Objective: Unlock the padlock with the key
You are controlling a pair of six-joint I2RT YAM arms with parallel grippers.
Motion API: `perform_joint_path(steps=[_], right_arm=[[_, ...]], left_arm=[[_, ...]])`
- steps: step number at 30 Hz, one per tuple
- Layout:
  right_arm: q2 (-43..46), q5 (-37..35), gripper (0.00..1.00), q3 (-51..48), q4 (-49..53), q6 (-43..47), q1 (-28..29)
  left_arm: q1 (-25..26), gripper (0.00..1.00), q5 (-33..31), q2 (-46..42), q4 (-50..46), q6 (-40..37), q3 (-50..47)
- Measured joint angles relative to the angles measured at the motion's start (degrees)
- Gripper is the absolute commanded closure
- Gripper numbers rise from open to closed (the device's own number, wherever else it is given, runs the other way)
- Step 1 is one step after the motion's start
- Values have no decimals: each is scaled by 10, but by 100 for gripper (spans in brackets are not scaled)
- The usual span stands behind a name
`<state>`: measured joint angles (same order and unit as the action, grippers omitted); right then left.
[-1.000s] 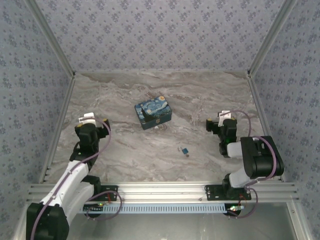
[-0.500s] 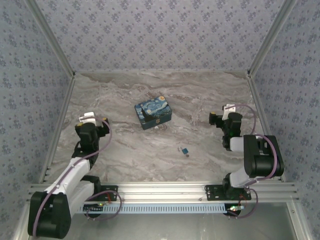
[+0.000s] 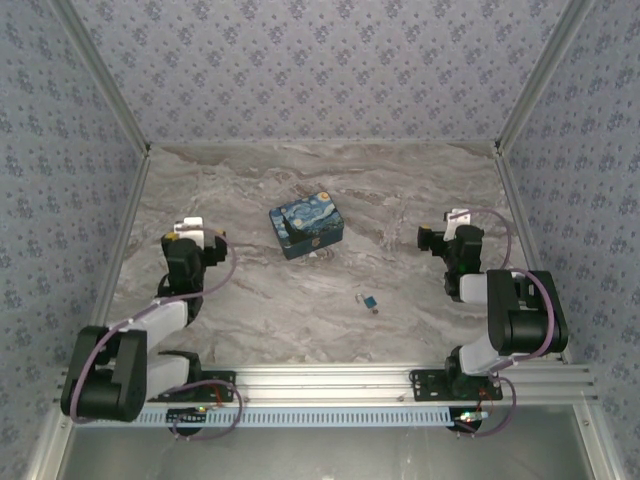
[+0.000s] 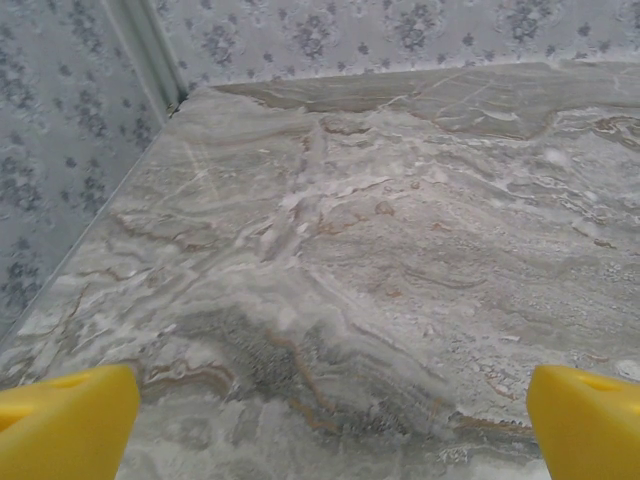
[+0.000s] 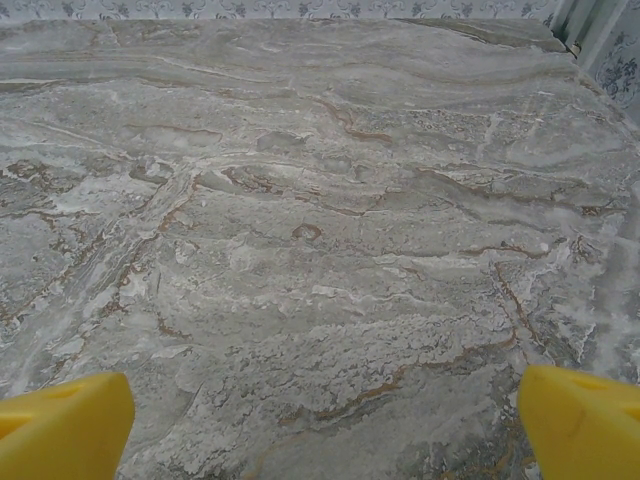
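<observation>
The blue-and-yellow painted box (image 3: 306, 228) sits mid-table. A tiny blur at its near edge (image 3: 319, 253) is its clasp. The padlock (image 3: 371, 301), with its blue square body, lies flat on the marble in front of the box and to its right. My left gripper (image 3: 190, 240) rests far left of the box. Its yellow fingertips (image 4: 65, 420) stand wide apart over bare marble, so it is open. My right gripper (image 3: 452, 236) sits far right, also open, with its yellow fingertips (image 5: 585, 420) spread and nothing between them.
Patterned walls and metal corner posts (image 3: 110, 100) enclose the marble table (image 3: 330, 180) on three sides. An aluminium rail (image 3: 330, 380) with the arm bases runs along the near edge. The left wrist view shows the left wall (image 4: 60, 150) close by.
The left arm has folded back, and its gripper has shifted slightly right and away from the rail. The right gripper moved a little to the right, then held still. Box and padlock are unmoved.
</observation>
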<state>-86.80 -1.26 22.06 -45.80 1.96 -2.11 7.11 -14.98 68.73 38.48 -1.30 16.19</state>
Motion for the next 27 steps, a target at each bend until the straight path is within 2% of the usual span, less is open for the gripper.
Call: perform_joint_path(steps=[9,15,19,22,27], right_arm=[[0,0,0,0,0,0,2],[0,0,0,0,0,0,2],[0,0,0,0,1,0,2],[0,0,0,0,2,0,2],[0,0,0,0,2,0,2]], left_arm=[[-2,1,48,101,115,-30,-8],[-28,1,67,175,199,-25,-21],[-52,1,79,194,131,-1,28],[-84,1,95,195,120,15,61],[-89,1,107,195,100,28,66]])
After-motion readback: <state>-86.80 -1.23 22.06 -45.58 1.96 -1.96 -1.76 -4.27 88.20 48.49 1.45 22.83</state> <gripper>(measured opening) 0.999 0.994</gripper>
